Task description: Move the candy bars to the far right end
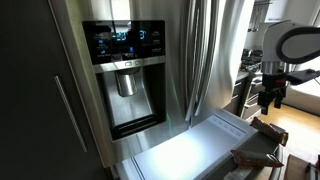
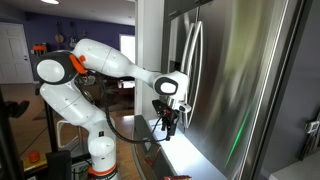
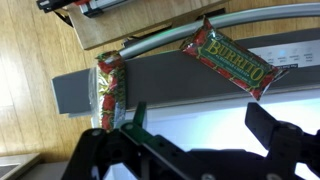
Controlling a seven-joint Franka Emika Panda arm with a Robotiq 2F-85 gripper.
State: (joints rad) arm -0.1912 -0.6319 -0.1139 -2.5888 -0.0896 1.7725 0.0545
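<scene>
In the wrist view two flat wrapped candy bars lie on a dark grey rim strip [image 3: 165, 75] beyond the pale panel [image 3: 200, 125]. One, red and green and lettered "BURRITO" [image 3: 228, 58], lies at the upper right. The other, greenish [image 3: 108, 85], lies at the left. My gripper [image 3: 198, 112] is open and empty, hanging above the panel's edge just short of both bars. In both exterior views the gripper [image 1: 270, 98] [image 2: 165, 125] hovers above the pale panel [image 1: 195, 150] beside the fridge. Brownish shapes [image 1: 262, 130] lie below it; I cannot tell whether they are the bars.
A steel fridge with a black water dispenser recess [image 1: 125, 85] stands behind the panel. Its long door handles [image 2: 190, 70] are close to the gripper. The end of the dark grey rim strip shows left of the greenish bar. Wooden floor [image 3: 130, 25] shows beyond the rim.
</scene>
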